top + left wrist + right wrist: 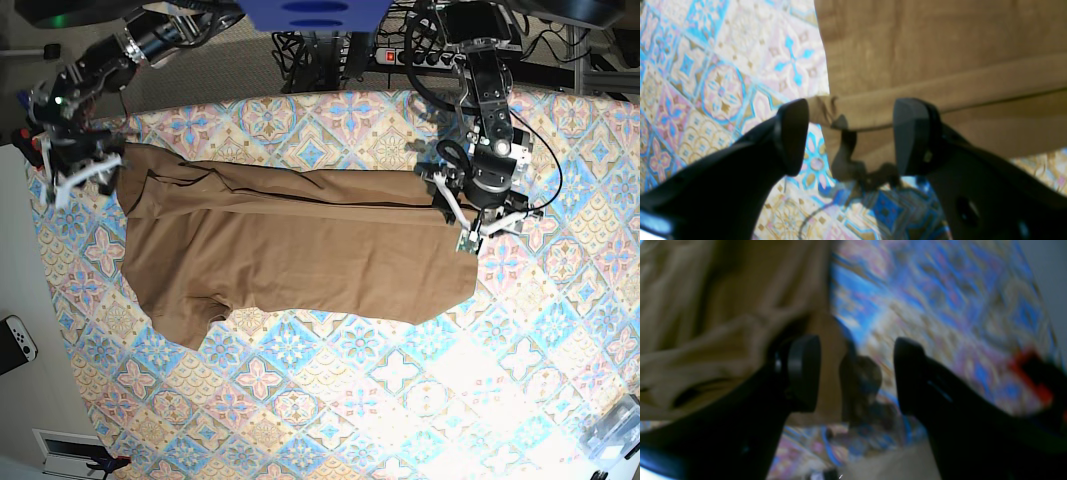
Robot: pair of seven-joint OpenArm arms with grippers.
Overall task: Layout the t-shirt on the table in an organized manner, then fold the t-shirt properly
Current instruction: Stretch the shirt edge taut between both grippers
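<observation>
T-shirt [300,255] cloth, plain tan-brown, lay spread lengthwise across the table [330,400], whose cover was a pastel tile pattern of blue, pink and cream. We describe the overhead view from left to right.

At the far left, our right gripper [80,165] hovered over the shirt's left end. In its wrist view the right gripper's [857,373] jaws stood spread with nothing between them; bunched tan cloth lay just beside the left jaw, though that picture was blurred.

In the middle, the far long edge of the shirt had been turned over toward the centre, leaving a straight ridge along the garment. A sleeve stuck out at the lower left, not yet tucked in.

At the right, our left gripper [470,215] sat above the shirt's right end. Its wrist view showed the left gripper [850,136] spread wide, the folded band of cloth lying between the jaws but not pinched.

We judged that the laying-out was done and a first lengthwise fold placed; the near side, the sleeve and the crosswise folds remained.
</observation>
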